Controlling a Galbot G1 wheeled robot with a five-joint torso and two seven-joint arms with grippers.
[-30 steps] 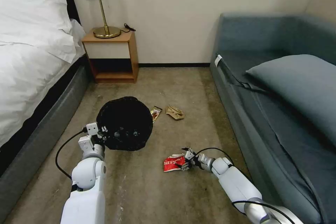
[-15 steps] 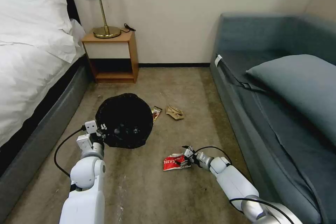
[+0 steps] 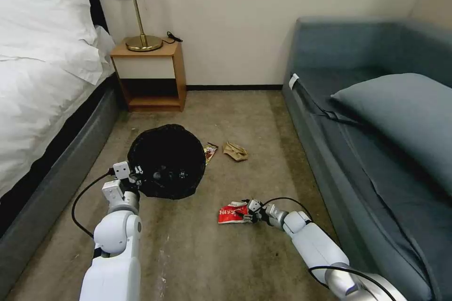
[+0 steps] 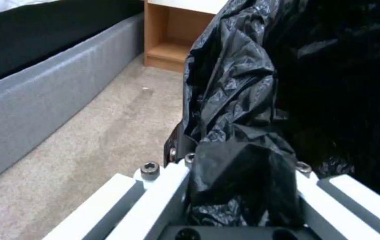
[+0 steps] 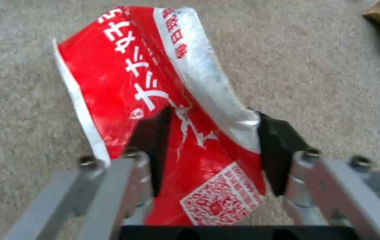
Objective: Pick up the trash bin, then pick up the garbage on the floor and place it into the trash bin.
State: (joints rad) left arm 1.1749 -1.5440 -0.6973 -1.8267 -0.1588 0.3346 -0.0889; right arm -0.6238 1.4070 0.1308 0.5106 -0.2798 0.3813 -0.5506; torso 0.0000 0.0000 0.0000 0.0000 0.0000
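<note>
Left gripper point(image 3: 137, 178) pinched black bag at near-left rim of trash bin point(image 3: 165, 160). Right gripper point(image 3: 246, 214) squeezed red-and-white packet point(image 3: 231, 213), near and right of bin. Wrapper point(image 3: 209, 152), paper wad point(image 3: 235, 151) lay farther back.

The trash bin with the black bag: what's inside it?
Looking down into the trash bin, you see black bag liner and a few small shiny glints deep inside. What those are cannot be told; the bottom is too dark. The left gripper grips its rim.
</note>
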